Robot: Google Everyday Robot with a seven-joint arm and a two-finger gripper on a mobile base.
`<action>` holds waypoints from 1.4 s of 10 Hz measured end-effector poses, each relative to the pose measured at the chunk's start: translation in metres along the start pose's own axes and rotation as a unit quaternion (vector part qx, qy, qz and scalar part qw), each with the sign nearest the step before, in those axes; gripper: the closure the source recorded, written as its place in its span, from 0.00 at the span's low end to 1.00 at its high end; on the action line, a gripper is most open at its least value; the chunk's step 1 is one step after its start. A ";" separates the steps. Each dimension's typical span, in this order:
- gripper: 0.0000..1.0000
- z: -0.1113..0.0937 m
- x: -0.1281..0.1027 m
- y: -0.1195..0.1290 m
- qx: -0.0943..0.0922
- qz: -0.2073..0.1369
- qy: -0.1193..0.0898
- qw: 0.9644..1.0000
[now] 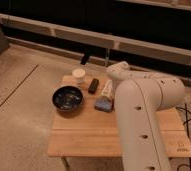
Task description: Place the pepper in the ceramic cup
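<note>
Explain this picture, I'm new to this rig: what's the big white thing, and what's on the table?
The white shape is the robot's one arm, reaching over a wooden table. The single camera looks down from behind it. On the table: a black bowl, the ceramic cup, a small dark block, a white packet and a blue-grey block. The gripper is hidden beneath the arm's far end, by the packet, and shut. The pepper is out of sight, so whether it is held I cannot tell.
</note>
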 end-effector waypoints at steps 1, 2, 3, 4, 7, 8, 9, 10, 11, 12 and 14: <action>1.00 -0.002 -0.002 -0.002 -0.001 0.004 -0.005 1.000; 1.00 -0.020 -0.007 0.000 -0.016 0.011 -0.025 0.999; 1.00 -0.044 -0.014 0.005 -0.030 0.011 -0.057 0.998; 1.00 -0.074 -0.020 0.010 -0.047 0.005 -0.095 0.994; 1.00 -0.176 -0.022 0.021 -0.093 -0.036 -0.225 0.969; 1.00 -0.203 -0.018 0.026 -0.107 -0.056 -0.258 0.959; 1.00 -0.223 -0.015 0.032 -0.119 -0.077 -0.285 0.948; 1.00 -0.237 -0.014 0.039 -0.132 -0.099 -0.303 0.939; 1.00 -0.252 -0.014 0.051 -0.153 -0.131 -0.322 0.925; 1.00 -0.261 -0.015 0.058 -0.167 -0.153 -0.333 0.915; 1.00 -0.279 -0.016 0.073 -0.190 -0.193 -0.353 0.896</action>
